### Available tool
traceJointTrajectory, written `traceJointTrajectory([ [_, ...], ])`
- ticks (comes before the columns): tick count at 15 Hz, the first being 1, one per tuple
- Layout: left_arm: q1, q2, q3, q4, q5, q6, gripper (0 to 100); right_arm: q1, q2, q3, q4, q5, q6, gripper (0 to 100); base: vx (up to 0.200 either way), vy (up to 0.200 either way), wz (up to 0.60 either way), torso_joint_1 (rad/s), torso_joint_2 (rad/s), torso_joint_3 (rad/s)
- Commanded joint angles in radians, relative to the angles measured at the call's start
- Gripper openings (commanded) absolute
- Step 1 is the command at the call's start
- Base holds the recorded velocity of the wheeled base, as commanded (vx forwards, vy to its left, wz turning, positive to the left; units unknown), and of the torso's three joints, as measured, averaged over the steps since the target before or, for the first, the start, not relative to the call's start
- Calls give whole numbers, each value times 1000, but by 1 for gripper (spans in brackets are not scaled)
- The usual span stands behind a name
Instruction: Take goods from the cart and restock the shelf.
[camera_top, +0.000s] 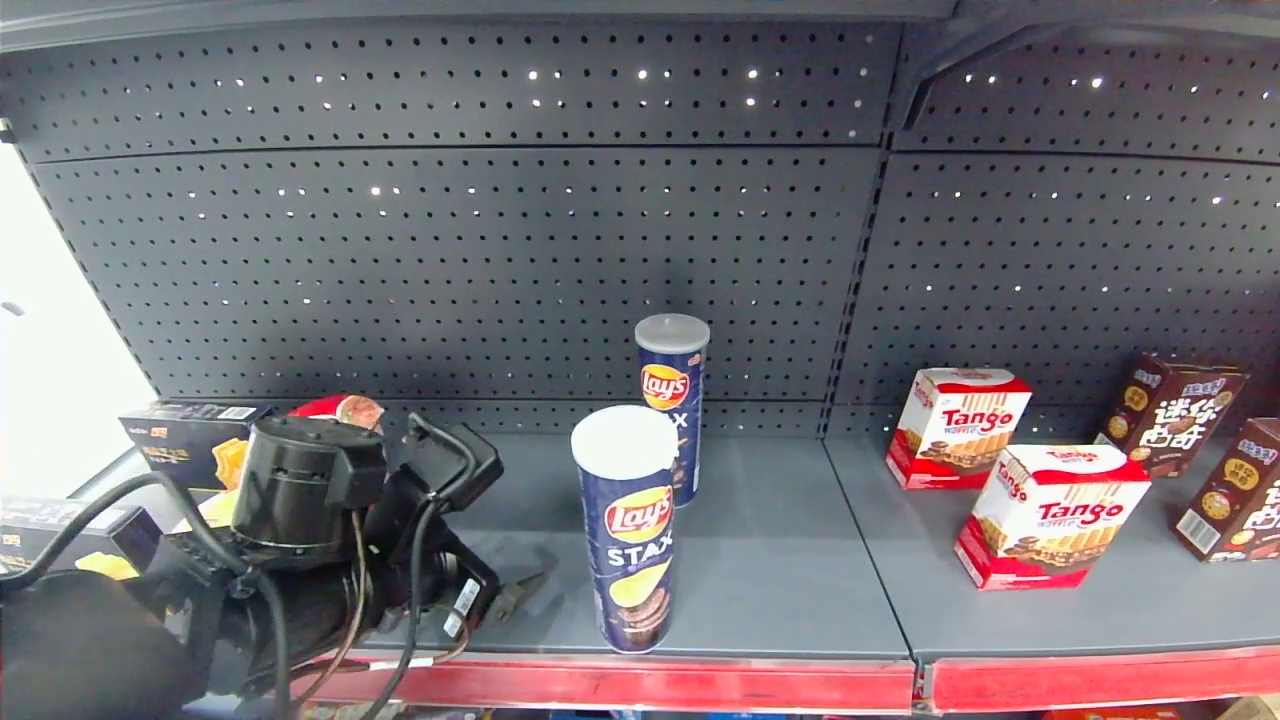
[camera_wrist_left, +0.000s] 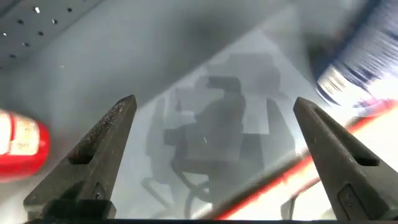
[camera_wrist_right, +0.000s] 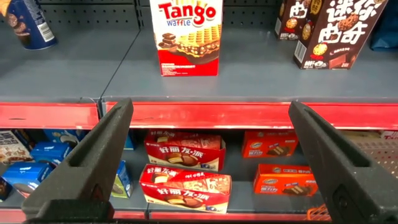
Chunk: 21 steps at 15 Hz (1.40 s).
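Front can (camera_top: 627, 530) is upright on the shelf (camera_top: 780, 570), near the front edge. It's a navy tube with a white lid, a round red-and-yellow logo and white block letters under it. Rear can (camera_top: 672, 420) has the same print and a grey lid, upright behind it by the pegboard (camera_top: 450, 250). The two don't touch.

Left gripper (camera_wrist_left: 214, 104) sits low over the deck, left of the front can. Jaws are spread wide with nothing between them. A red pack (camera_wrist_left: 22, 146) lies off to its side.

Right gripper (camera_wrist_right: 210, 107) hangs in front of the red strip (camera_wrist_right: 249, 115). It's released and empty, facing the next bay.

That bay holds two wafer boxes (camera_top: 1050, 515), white and red with a red logo. Right of them are brown boxes (camera_top: 1168, 412) with white characters and cookie pictures. Black boxes (camera_top: 190, 440) sit at the far left. The lower shelf holds red boxes (camera_wrist_right: 183, 180), orange boxes (camera_wrist_right: 286, 180) and blue boxes (camera_wrist_right: 37, 158).
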Motion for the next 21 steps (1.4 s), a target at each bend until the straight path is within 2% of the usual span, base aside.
traceJointTrajectory([
  [1, -28, -116, 51, -1, -2, 18, 100, 0, 1, 0, 0, 0, 0, 100, 0, 0, 0, 0, 0, 0],
  [8, -155, -180, 44, -2, 3, 4, 100, 0, 1, 0, 0, 0, 0, 100, 0, 0, 0, 0, 0, 0],
  [11, -160, -144, 44, -2, 3, 4, 100, 0, 1, 0, 0, 0, 0, 100, 0, 0, 0, 0, 0, 0],
  [13, -161, -113, 42, -31, 1, -10, 100, 0, 1, 0, 0, 0, 0, 100, 0, 0, 0, 0, 0, 0],
  [16, -161, -53, 25, -83, 1, -12, 100, 0, 1, 0, 0, 0, 0, 100, 0, 0, 0, 0, 0, 0],
  [21, -146, 8, -16, -87, 1, -10, 100, 0, 1, 0, 0, 0, 0, 100, 0, 0, 0, 0, 0, 0],
])
